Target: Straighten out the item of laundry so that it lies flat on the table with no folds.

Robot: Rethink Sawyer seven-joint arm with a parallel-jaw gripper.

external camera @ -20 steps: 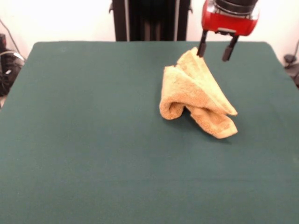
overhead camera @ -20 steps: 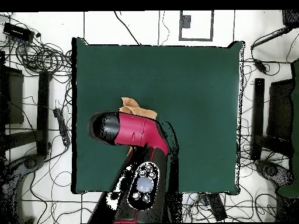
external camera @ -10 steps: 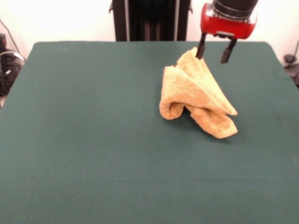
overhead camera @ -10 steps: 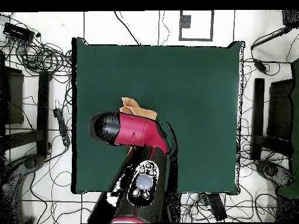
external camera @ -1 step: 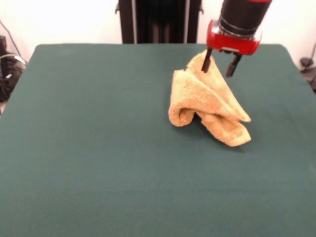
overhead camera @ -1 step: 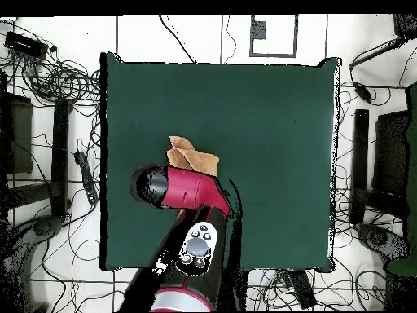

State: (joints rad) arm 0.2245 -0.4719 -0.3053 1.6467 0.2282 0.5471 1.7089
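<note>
I see the wide dark green felt table (external camera @ -1 step: pixel 98 163), ringed by floor cables (overhead camera @ -1 step: pixel 57 81). The crumpled golden-tan terry towel (external camera @ -1 step: pixel 207 101) lies far right. My red-and-black gripper (external camera @ -1 step: pixel 217 64), fingers spread, straddles its far peak, grasping nothing.

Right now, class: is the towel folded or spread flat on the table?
Folded. The towel sits bunched in overlapping layers with a rolled edge, covering little of the table.

Black cables (overhead camera @ -1 step: pixel 61 77) are sprawling over the pale floor (overhead camera @ -1 step: pixel 366 163) all around. A coiled bundle (overhead camera @ -1 step: pixel 63 80) is lying off one corner, and a framed white sheet (overhead camera @ -1 step: pixel 273 34) is sitting past the far edge.
</note>
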